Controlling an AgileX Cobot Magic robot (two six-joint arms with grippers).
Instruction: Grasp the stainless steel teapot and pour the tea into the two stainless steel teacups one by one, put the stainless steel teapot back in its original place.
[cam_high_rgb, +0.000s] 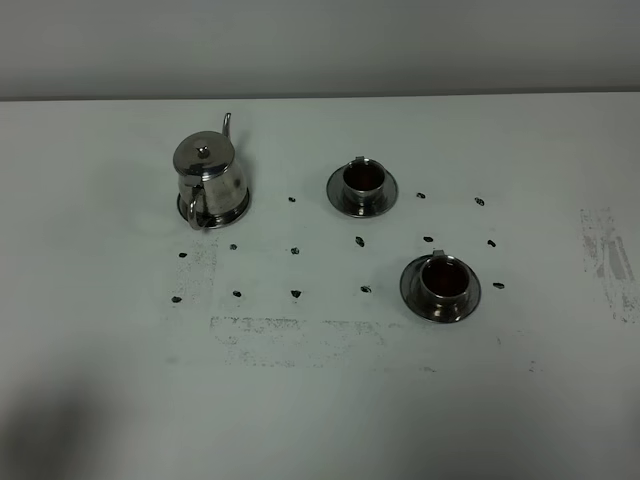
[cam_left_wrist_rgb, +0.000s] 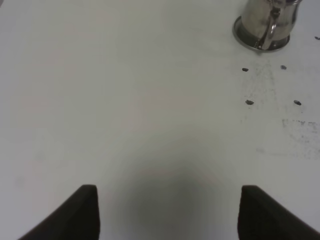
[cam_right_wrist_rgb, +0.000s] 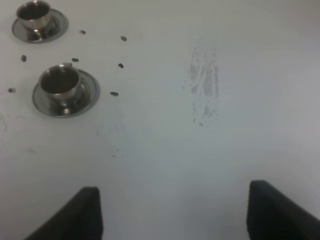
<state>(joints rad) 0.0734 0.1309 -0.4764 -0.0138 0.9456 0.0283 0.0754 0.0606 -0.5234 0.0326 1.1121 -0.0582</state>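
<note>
Only teapot (cam_left_wrist_rgb: 264, 26) base in left wrist view, lid cropped.

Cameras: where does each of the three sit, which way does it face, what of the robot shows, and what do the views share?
Exterior high: mounted above, looking down on the white table, teapot and two teacups on saucers; no robot part shows.
Left wrist: low over the table, facing the teapot; open left gripper fingertips show.
Right wrist: low, facing the near teacup and far teacup; open right gripper fingertips show.
Shared: each wrist view overlaps only the exterior one.
</note>
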